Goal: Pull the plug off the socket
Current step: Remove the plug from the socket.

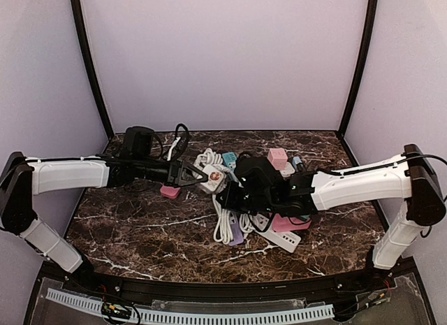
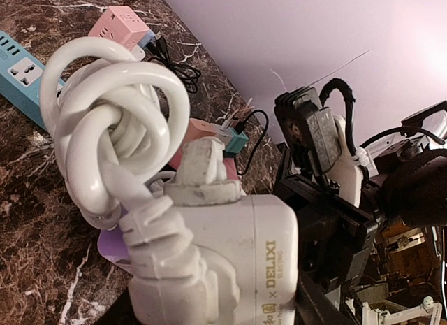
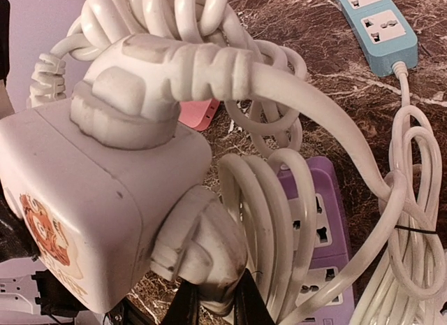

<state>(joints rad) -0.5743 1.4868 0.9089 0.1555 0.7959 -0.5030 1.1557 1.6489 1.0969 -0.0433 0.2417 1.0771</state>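
Note:
A white cube socket [image 1: 214, 178] [image 2: 244, 258] [image 3: 84, 213] hangs above the marble table [image 1: 140, 227], and my left gripper [image 1: 197, 175] [image 2: 213, 312] is shut on it from the left. Two white plugs sit in the cube. One plug [image 3: 150, 87] is in its upper face, its cord looping away in coils [image 3: 272, 220]. The other plug [image 3: 202, 248] [image 2: 164, 269] is in a side face, still seated against the cube. My right gripper [image 3: 213, 300] [image 1: 226, 196] is shut on this side plug, with a dark finger [image 3: 183, 307] on each side of its body.
Under the cube lies a heap of cords and power strips: a blue strip [image 3: 374, 21] [image 2: 24, 73], a purple strip [image 3: 318, 234], a white strip [image 1: 283, 240]. A pink cube socket [image 1: 277, 157] [image 2: 119, 31] stands behind. A pink block [image 1: 137, 140] sits at the left.

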